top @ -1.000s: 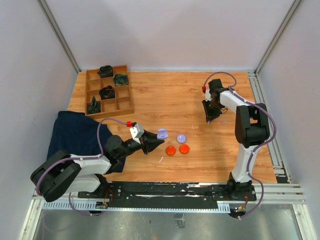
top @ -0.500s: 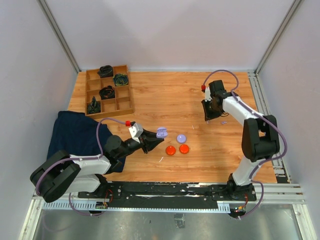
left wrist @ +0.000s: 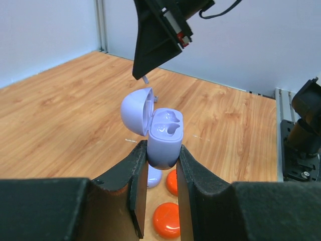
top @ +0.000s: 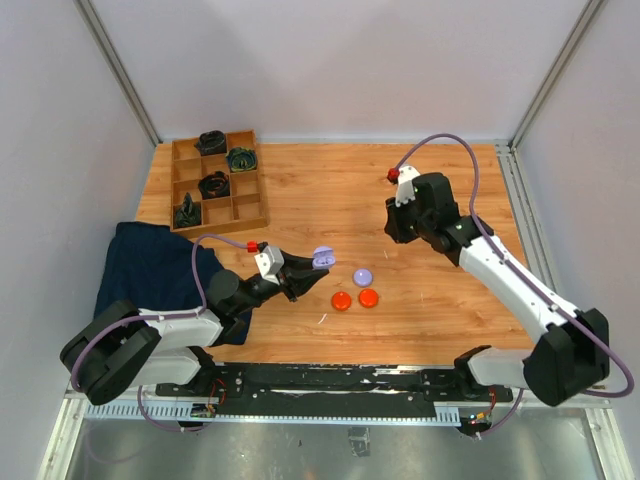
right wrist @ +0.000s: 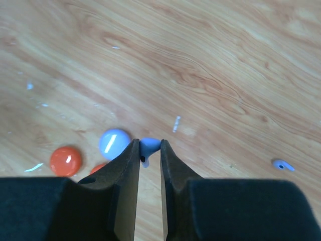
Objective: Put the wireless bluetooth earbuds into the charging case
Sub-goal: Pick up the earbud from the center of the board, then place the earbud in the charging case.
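My left gripper [top: 308, 268] is shut on the base of a lavender charging case [left wrist: 165, 139] and holds it upright above the table with its lid open [left wrist: 136, 110]; both earbud wells look empty. My right gripper [right wrist: 149, 150] is shut on a lavender earbud [right wrist: 149, 145], held in the air. In the left wrist view that gripper [left wrist: 143, 75] hangs just above and behind the open case. In the top view it [top: 392, 228] is right of the case [top: 322, 260]. Another lavender earbud [right wrist: 282, 164] lies on the wood.
A lavender disc [top: 363, 277] and two orange-red discs [top: 341, 300] [top: 368, 297] lie below the case. A wooden compartment tray [top: 252, 205] with black coiled bundles stands at the back left. A dark blue cloth [top: 150, 265] lies at the left.
My right gripper has risen from the table and moved slightly left with the earbud in its fingers. My left gripper has risen slightly with the case.
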{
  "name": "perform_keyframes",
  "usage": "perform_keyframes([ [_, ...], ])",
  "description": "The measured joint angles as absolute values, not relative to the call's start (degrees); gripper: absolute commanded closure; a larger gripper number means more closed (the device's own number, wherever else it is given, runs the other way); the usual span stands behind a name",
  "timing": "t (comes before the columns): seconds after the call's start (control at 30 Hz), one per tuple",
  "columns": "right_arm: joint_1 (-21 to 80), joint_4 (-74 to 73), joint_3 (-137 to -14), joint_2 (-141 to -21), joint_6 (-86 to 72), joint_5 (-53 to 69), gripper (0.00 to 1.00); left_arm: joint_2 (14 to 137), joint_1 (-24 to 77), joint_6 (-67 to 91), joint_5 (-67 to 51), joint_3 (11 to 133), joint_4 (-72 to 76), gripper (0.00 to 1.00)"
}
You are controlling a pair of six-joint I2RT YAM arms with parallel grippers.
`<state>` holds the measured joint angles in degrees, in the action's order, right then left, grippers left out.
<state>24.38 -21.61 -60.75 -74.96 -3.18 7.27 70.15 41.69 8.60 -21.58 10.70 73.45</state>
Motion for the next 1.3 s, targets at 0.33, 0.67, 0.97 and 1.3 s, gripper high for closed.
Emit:
perform_keyframes([
  [0.33, 33.65, -11.49, -54.33, -61.17, -5.89, 7.25, 0.84, 70.15, 41.69, 2.76, -22.81, 10.74, 77.34, 1.0],
  [0.67, 43.2, 2.98, -44.75, -52.07, -6.68, 7.73, 0.85, 70.15, 41.69, 0.1, -23.24, 10.74, 79.75, 1.0],
  [0.97, 52.36, 12.99, -41.98, -50.98, -5.23, 7.64, 0.85, 70.15, 41.69, -0.03, -24.43, 10.74, 80.93, 1.0],
  [1.3, 55.07, 17.76, -41.39, -52.64, -4.16, 7.2, 0.84, 70.76, 41.69, 0.27, -25.41, 10.74, 82.3, 1.0],
])
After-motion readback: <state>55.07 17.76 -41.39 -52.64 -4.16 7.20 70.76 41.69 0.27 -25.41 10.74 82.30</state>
